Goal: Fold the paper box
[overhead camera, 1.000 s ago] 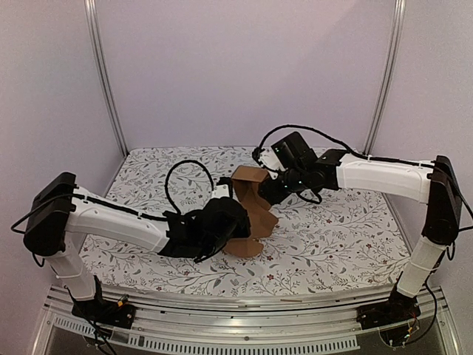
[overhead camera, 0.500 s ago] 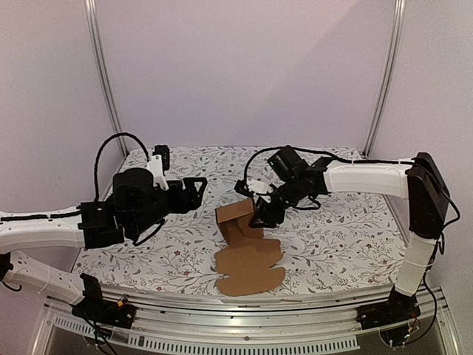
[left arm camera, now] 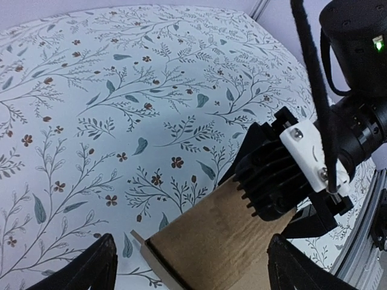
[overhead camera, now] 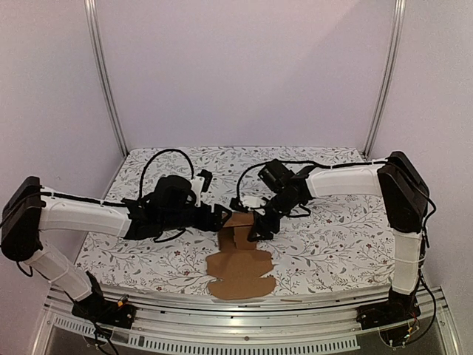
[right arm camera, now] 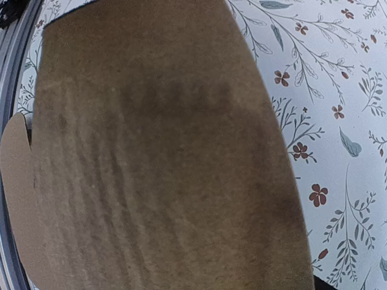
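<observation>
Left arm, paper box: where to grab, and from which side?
Take the standing panel of the paper box by its left edge, coming in level from the left. That edge is off the table and faces the open left gripper. The near flaps lie flat, and the right gripper is at the panel's right side.

This was a robotics lab test booth: plain pale lilac wall panels (overhead camera: pixel 244 74) and slim aluminium upright posts (overhead camera: pixel 103 74) enclosed a white floral-print tablecloth (overhead camera: pixel 332 244), with a white-and-black left robot arm (overhead camera: pixel 81 218) and its right twin (overhead camera: pixel 347 177) bolted to a slotted aluminium rail (overhead camera: pixel 244 325).
</observation>
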You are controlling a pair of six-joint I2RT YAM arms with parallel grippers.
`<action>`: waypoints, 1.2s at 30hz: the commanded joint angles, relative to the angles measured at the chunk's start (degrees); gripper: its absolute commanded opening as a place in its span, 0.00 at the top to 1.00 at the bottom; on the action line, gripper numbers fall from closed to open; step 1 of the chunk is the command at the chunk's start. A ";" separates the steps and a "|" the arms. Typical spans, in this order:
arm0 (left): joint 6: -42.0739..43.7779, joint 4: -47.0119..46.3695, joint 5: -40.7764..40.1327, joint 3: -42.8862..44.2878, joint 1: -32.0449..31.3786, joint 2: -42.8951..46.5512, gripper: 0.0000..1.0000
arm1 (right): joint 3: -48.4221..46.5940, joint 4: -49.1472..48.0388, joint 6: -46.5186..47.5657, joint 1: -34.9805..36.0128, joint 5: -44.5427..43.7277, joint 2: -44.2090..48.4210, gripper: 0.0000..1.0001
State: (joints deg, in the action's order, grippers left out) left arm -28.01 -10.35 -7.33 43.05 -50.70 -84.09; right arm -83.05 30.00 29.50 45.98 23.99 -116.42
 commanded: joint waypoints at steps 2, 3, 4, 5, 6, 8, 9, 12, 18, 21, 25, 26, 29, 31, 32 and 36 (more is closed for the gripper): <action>1.70 -6.19 8.00 1.99 1.30 -3.73 0.15 | 4.69 -3.79 -5.66 -0.41 -5.04 3.49 0.30; 1.91 -6.54 8.73 2.49 1.30 -4.51 0.15 | 5.07 -4.06 -6.60 -0.32 -5.74 3.62 0.30; 2.21 -6.78 8.87 2.89 1.30 -5.26 0.15 | 5.38 -4.48 -7.16 -0.30 -6.85 3.81 0.29; 2.63 -6.98 8.84 3.26 1.30 -6.06 0.16 | 5.47 -4.64 -8.57 -0.40 -7.43 3.78 0.28; 3.00 -7.35 8.81 3.63 1.39 -6.87 0.16 | 5.63 -4.64 -9.10 -0.32 -7.68 3.68 0.28; 4.04 -8.29 9.00 4.36 1.67 -8.68 0.16 | 6.15 -5.00 -9.73 -0.29 -8.47 3.78 0.25; 4.46 -8.27 9.38 4.94 1.92 -9.57 0.16 | 6.34 -5.24 -9.92 -0.30 -9.18 3.96 0.25; 4.69 -7.35 10.88 7.30 2.50 -11.63 0.18 | 7.51 -6.78 -12.49 -0.48 -12.03 5.01 0.25; 2.26 -8.39 12.24 6.59 2.71 -12.04 0.24 | 10.31 -10.64 -19.77 -0.47 -16.67 9.35 0.29; -0.05 -10.35 12.72 4.74 2.71 -11.46 0.26 | 9.96 -10.47 -21.50 -0.47 -18.73 10.00 0.29; -2.78 -13.48 13.49 2.17 2.71 -10.93 0.29 | 9.19 -10.00 -23.49 -0.38 -20.47 9.88 0.29; -3.15 -13.74 13.61 2.01 2.71 -10.85 0.30 | 9.08 -10.14 -23.58 -0.39 -21.33 9.54 0.29; -2.05 -11.81 12.47 2.47 2.84 -9.50 0.30 | 8.78 -10.50 -22.88 -0.42 -22.81 8.40 0.33; -0.21 -7.52 10.97 4.03 3.51 -8.08 0.30 | 9.05 -11.04 -22.29 -0.41 -22.52 8.06 0.37; 0.77 -5.09 10.37 5.10 4.07 -7.32 0.30 | 9.24 -11.40 -21.89 -0.37 -22.28 8.10 0.39; 2.88 0.09 10.92 9.12 8.61 -8.78 0.28 | 10.22 -13.65 -20.58 -0.50 -22.51 8.40 0.42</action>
State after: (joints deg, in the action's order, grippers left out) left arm -27.86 -16.73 3.90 48.10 -46.85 -92.97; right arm -73.43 19.35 7.92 45.69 2.87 -107.63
